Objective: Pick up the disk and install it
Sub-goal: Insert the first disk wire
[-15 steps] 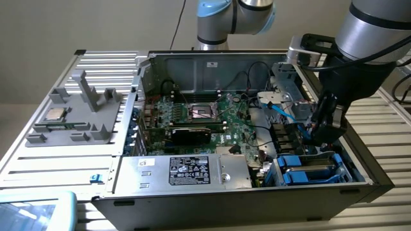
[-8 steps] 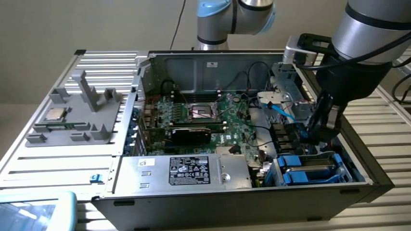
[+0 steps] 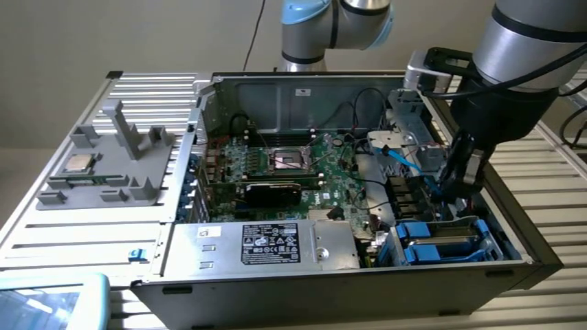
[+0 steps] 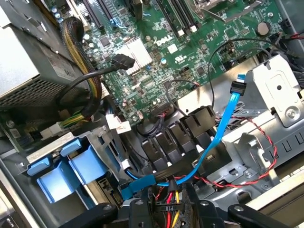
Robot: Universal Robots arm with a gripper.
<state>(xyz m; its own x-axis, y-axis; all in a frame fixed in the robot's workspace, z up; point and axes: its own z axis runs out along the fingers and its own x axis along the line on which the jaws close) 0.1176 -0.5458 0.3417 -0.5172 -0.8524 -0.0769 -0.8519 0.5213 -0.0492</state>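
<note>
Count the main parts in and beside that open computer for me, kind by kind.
Case: 1
Motherboard: 1
Power supply: 1
Blue flat cable: 1
Grey tray: 1
Chip on the tray: 1
Total: 6

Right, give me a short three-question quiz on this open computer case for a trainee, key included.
1. True or false: the CPU chip lies inside the case.
2. The claw is nearest to: A) the power supply box, B) the blue carrier, C) the CPU chip.
3. What colour is the flat cable that runs past the metal drive cage?
Key: 1 false, it lies on the grey tray outside the case, at the exterior view's left. 2 B. 3 blue.
</note>
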